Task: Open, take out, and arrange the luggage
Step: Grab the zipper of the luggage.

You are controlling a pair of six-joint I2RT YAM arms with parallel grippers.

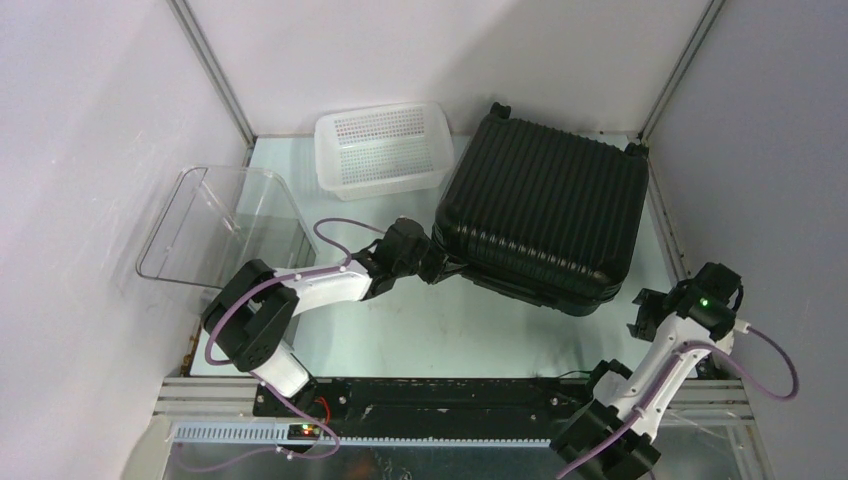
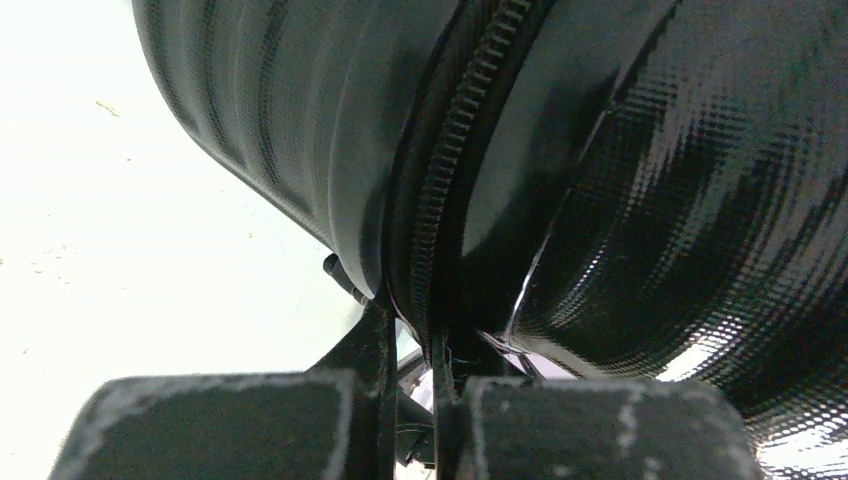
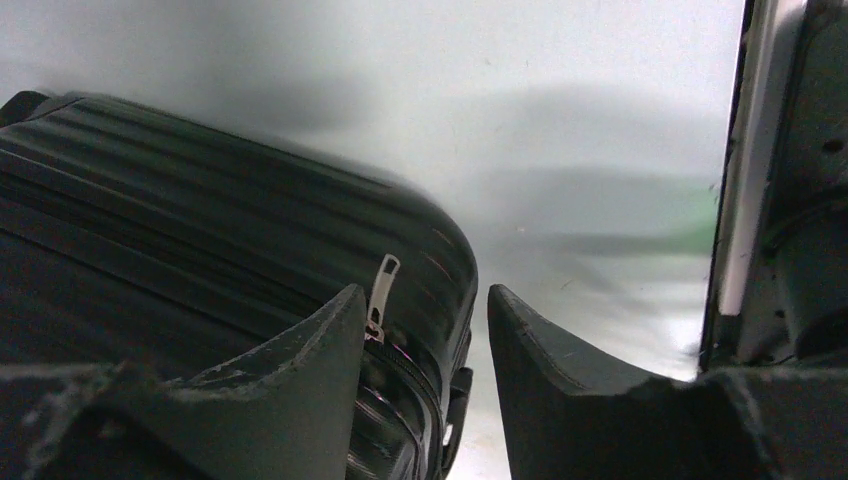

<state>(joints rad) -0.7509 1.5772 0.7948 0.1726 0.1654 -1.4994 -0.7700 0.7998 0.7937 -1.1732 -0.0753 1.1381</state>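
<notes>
The luggage (image 1: 545, 210) is a large black ribbed suitcase lying flat at the back right of the table, lid down. My left gripper (image 1: 437, 262) is at its front-left corner. In the left wrist view the luggage (image 2: 300, 110) fills the frame, and my left gripper (image 2: 412, 330) is nearly shut, pinching the zipper seam (image 2: 450, 150) between the two shells. My right gripper (image 1: 645, 310) is off the front-right corner, apart from the case. In the right wrist view my right gripper (image 3: 425, 300) is open and empty. A silver zipper pull (image 3: 382, 285) on the luggage (image 3: 200, 200) shows beside its left finger.
A white perforated basket (image 1: 385, 150) stands at the back, left of the suitcase. A clear plastic bin (image 1: 225, 225) sits at the left edge, overhanging the table. Walls and frame posts close in the back and sides. A metal rail (image 3: 735, 180) runs close on the right.
</notes>
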